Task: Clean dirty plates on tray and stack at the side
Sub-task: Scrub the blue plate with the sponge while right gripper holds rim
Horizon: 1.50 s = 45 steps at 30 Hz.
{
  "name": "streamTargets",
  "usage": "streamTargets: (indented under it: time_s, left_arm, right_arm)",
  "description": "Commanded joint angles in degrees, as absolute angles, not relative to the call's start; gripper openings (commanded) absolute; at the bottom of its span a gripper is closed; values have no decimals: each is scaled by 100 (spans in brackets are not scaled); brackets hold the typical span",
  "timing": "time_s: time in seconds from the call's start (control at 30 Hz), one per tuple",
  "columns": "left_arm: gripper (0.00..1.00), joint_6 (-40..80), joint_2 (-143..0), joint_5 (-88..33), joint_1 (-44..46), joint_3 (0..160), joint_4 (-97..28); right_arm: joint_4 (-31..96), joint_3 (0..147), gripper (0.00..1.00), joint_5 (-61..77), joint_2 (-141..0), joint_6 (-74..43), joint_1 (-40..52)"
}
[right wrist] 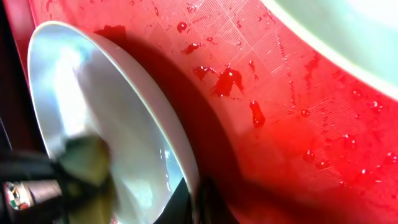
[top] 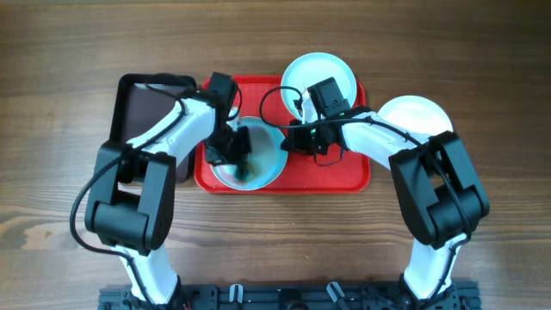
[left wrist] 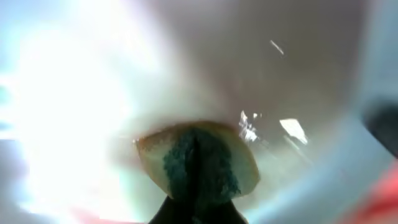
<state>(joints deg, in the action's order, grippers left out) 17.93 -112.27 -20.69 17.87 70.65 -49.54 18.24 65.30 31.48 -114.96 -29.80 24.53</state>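
Observation:
On the red tray [top: 331, 172] a pale turquoise plate [top: 263, 159] stands tilted up. My right gripper [top: 288, 138] is shut on its right rim; the wrist view shows the rim [right wrist: 186, 168] pinched between the fingers. My left gripper [top: 234, 153] is shut on a green and yellow sponge [left wrist: 196, 165] that presses into the plate's inside [left wrist: 205, 68]. The sponge [right wrist: 87, 162] also shows blurred in the right wrist view. A second turquoise plate [top: 318, 76] lies at the tray's far right corner. A white plate [top: 417, 114] rests on the table right of the tray.
A black tray [top: 142, 108] lies left of the red tray, partly under my left arm. Water droplets [right wrist: 227, 78] dot the bare tray floor [right wrist: 292, 130] between the two plates. Wooden table surrounds everything.

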Motion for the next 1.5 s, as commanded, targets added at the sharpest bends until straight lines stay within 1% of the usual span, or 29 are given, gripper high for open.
streamTargets:
  time_s: [0.0, 0.13, 0.2, 0.37, 0.5, 0.53, 0.63, 0.7, 0.8, 0.9, 0.97, 1.17, 1.23, 1.37, 1.47]
  left_arm:
    - [4, 917, -11550, -3747, 1984, 6836, -4737]
    - [4, 978, -11552, -3701, 2064, 6836, -4051]
    - [4, 1201, -11552, -3470, 2082, 6836, -3649]
    - [4, 2093, -11552, -1918, 2088, 6836, -2534]
    - [4, 2368, -11552, -808, 2088, 6836, -2043]
    - [4, 2770, -11552, 471, 2088, 6836, -2206]
    - [4, 3354, -11552, 1586, 2088, 6836, -2792]
    - [4, 3955, -11552, 2309, 2088, 6836, -3538]
    - [4, 4598, -11552, 2672, 2088, 6836, -4401]
    - [4, 4692, -11552, 2318, 2091, 6836, -4803]
    - [4, 4617, -11552, 1444, 2091, 6836, -4965]
    - [4, 2976, -11552, -1214, 2187, 6836, -4890]
    - [4, 2539, -11552, -1846, 2244, 6836, -4888]
    - [4, 1968, -11552, -2884, 2355, 6834, -4884]
    - [4, 1946, -11552, -3221, 2432, 6836, -4797]
  right_arm:
    - [1872, 6420, 4, 2943, -11690, -3079, 2482]
    - [1879, 6420, 4, 2945, -11690, -3037, 2482]
    - [1876, 6420, 4, 2945, -11690, -3039, 2482]
    - [1863, 6420, 4, 2941, -11690, -3037, 2482]
    - [1863, 6420, 4, 2941, -11690, -3035, 2482]
    - [1863, 6420, 4, 2941, -11690, -3037, 2482]
    - [1863, 6420, 4, 2941, -11690, -3037, 2482]
    - [1863, 6420, 5, 2941, -11690, -3037, 2482]
    - [1859, 6420, 4, 2941, -11690, -3037, 2482]
    - [1844, 6420, 4, 2941, -11690, -3037, 2482]
    - [1846, 6420, 4, 2941, -11690, -3037, 2482]
    - [1846, 6420, 4, 2943, -11690, -3015, 2482]
    - [1848, 6420, 4, 2943, -11690, -3013, 2482]
    - [1848, 6420, 4, 2943, -11690, -3013, 2482]
    - [1848, 6420, 4, 2943, -11690, -3013, 2482]
